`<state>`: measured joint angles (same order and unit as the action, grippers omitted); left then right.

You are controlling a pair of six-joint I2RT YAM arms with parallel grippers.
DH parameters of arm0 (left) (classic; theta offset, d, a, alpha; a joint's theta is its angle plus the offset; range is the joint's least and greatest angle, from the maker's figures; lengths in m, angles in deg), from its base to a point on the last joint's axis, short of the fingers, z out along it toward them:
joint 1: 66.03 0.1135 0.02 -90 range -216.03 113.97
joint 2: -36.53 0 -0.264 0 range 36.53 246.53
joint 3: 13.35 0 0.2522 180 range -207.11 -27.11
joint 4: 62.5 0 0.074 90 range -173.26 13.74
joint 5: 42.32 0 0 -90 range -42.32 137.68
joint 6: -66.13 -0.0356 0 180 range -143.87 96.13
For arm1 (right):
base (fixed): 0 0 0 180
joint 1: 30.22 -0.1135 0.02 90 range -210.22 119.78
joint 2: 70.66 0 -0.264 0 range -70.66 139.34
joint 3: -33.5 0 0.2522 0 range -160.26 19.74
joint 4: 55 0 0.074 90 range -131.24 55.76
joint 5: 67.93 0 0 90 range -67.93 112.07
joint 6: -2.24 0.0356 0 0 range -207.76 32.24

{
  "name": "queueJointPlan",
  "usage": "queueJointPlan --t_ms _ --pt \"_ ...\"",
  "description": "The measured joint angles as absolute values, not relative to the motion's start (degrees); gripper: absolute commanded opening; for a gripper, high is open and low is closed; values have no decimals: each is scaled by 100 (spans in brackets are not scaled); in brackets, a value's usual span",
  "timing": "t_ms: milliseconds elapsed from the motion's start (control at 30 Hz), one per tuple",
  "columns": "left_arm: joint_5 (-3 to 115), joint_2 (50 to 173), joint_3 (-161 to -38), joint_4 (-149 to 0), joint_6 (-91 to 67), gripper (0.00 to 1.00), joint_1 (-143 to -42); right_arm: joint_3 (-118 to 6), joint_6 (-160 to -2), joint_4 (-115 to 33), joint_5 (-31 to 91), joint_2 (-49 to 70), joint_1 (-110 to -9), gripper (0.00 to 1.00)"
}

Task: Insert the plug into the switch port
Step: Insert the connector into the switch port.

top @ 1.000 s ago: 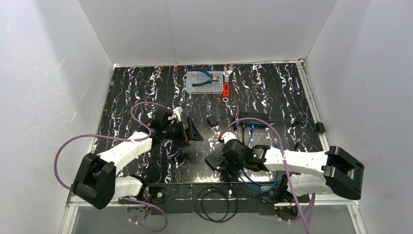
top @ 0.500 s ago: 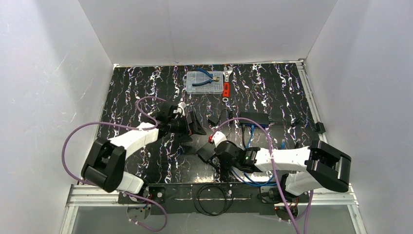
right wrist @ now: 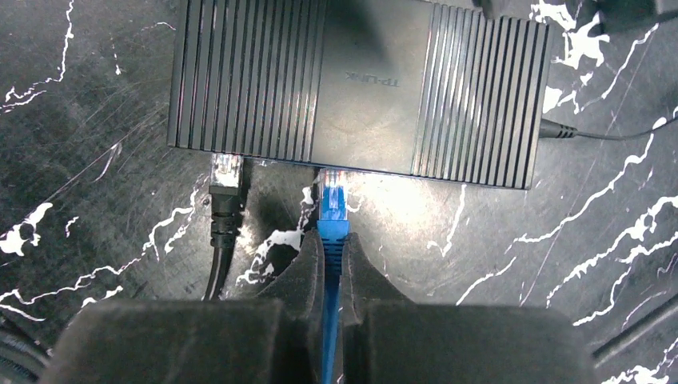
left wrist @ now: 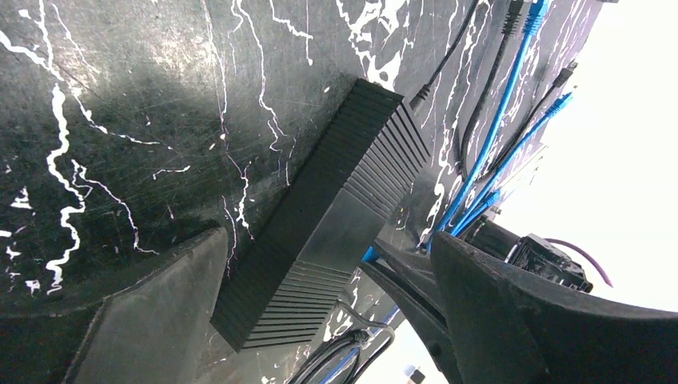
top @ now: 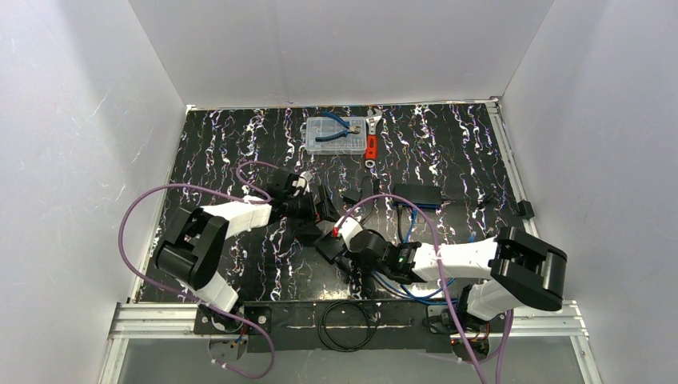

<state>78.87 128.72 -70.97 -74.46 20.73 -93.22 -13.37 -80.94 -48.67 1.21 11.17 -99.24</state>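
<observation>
Blue cable, ending in a blue plug with a clear plastic tip (right wrist: 332, 200), is pinched between the closed fingers (right wrist: 308, 272) of the right gripper (right wrist: 329, 248), which grips just behind the plug's boot. Straight ahead of those fingertips lies the flat matte-black ribbed rectangular box (right wrist: 360, 88), the switch. The plug's clear tip reaches the box's near edge, where the switch port must sit (the socket opening itself does not show from this angle).

Grasping and lining up look done. Most of the clear tip is outside the edge, so I judge the plug to be at the mouth of the port or barely started, not seated; whether any of it has entered cannot be told.

Just to the left of the right fingers, a black cable with its own clear connector (right wrist: 226, 184) also meets the same edge. A thin black lead (right wrist: 572, 133) leaves the box's end, off to the right.

On the other side, the left gripper (left wrist: 328, 240) is spread wide and holds nothing. The box lies beyond its two fingers on the black marbled tabletop (left wrist: 120, 96), and contact with either finger cannot be made out. It seems about to brace the box.

What is left, as I read it: a straight push forward until the plug latches, then letting go.
</observation>
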Motion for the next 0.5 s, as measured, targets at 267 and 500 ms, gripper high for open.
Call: queueJointPlan --t_ms 267,500 --pt "7915 12223 -6399 -7360 2050 98 -9332 -1435 -8559 -5214 166 1409 -9926 1" --pt "7758 11514 -5932 -7740 1964 98 -9352 -1478 -8674 -5265 238 1404 -9925 1"
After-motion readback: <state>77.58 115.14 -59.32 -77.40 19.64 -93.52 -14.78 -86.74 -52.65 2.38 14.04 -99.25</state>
